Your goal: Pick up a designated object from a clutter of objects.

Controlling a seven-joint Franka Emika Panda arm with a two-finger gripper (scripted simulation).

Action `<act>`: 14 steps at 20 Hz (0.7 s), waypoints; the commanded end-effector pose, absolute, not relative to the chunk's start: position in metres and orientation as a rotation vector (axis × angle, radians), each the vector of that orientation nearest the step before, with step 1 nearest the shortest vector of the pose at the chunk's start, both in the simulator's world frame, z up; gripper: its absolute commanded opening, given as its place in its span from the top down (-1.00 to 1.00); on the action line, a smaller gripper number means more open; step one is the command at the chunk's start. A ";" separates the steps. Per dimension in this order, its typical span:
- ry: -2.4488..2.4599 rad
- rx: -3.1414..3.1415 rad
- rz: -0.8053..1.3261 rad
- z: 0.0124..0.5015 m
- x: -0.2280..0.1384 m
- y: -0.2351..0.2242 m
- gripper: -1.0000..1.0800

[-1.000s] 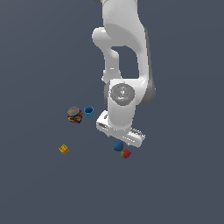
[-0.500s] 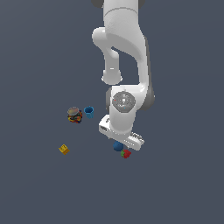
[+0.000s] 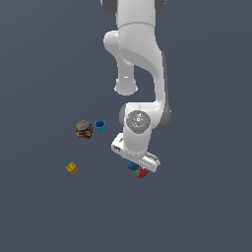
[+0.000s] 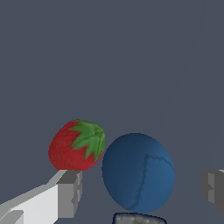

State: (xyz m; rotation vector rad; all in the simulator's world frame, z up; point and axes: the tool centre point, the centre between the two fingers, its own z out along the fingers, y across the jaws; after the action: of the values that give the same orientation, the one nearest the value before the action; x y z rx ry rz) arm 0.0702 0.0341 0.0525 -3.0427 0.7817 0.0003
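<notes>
Taken from the exterior view's left: a small yellow cube (image 3: 72, 168) lies well apart from the claw, then a multicoloured can with a grey lid (image 3: 83, 129) and, just beside it, a light-blue hollow cup (image 3: 100, 126), both well clear of the work. Next comes the white two-fingered claw (image 3: 136, 167), low over the floor, with the small smooth dark-blue ball (image 3: 132, 166) peeping out beneath it and the red strawberry with a green cap (image 3: 142, 173) just beyond.

The wrist view settles the matter. The claw (image 4: 142, 188) stands spread, one grey finger pad (image 4: 70, 192) on one side of the dark-blue ball (image 4: 138, 172) and the other pad (image 4: 213, 188) on the far side, neither touching it. The ball sits between the fingers, nearer the first pad. The strawberry (image 4: 77, 145) lies outside the gap, close against the ball and just past that first fingertip.

I judge this the end of the approach, with the grasp not yet made. The next move calls for closing on the ball alone without nudging the strawberry.
</notes>
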 end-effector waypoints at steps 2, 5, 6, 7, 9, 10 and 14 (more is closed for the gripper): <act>0.784 -3.042 0.000 0.037 0.070 0.034 -0.92; 0.784 -3.042 0.000 0.032 0.071 0.034 -0.92; 0.784 -3.042 0.000 0.031 0.071 0.034 -0.92; 0.784 -3.042 0.000 0.031 0.071 0.034 -0.92; 0.784 -3.042 0.000 0.031 0.071 0.034 1.00; 0.784 -3.042 0.000 0.031 0.071 0.034 1.00; 0.784 -3.042 0.000 0.031 0.071 0.034 1.00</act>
State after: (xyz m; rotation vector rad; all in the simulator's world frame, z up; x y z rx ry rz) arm 0.0880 0.0267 0.0542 -3.0265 0.7980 -0.0722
